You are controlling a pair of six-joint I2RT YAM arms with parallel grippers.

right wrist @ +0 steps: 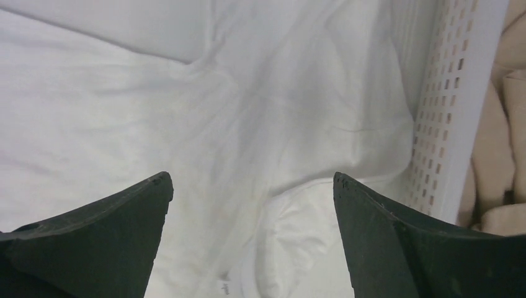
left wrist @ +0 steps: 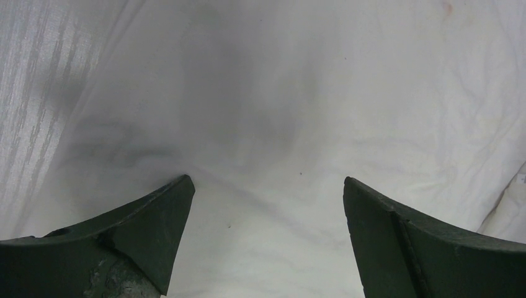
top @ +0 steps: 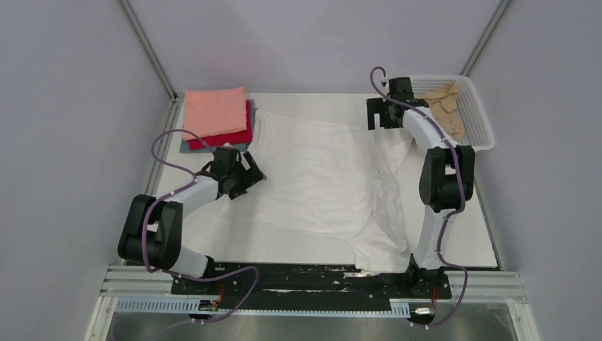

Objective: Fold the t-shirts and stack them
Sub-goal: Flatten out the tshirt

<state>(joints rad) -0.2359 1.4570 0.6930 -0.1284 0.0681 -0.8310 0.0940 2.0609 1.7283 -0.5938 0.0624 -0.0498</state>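
A large white t-shirt (top: 323, 177) lies spread over the middle of the table. At the back left, a folded salmon-pink t-shirt (top: 214, 110) tops a red one (top: 234, 135) and a grey-blue one (top: 186, 147). A tan-beige t-shirt (top: 446, 106) lies crumpled in the white basket (top: 477, 117). My left gripper (top: 250, 174) hovers open over the white shirt's left edge, only white cloth (left wrist: 267, 124) below its jaws. My right gripper (top: 380, 115) stands open above the shirt's far right part (right wrist: 273, 124), beside the basket wall (right wrist: 443, 118). Neither holds anything.
The white lattice basket sits at the back right corner, close to my right wrist. Grey walls enclose the table on three sides. The black rail (top: 305, 278) with both arm bases runs along the near edge.
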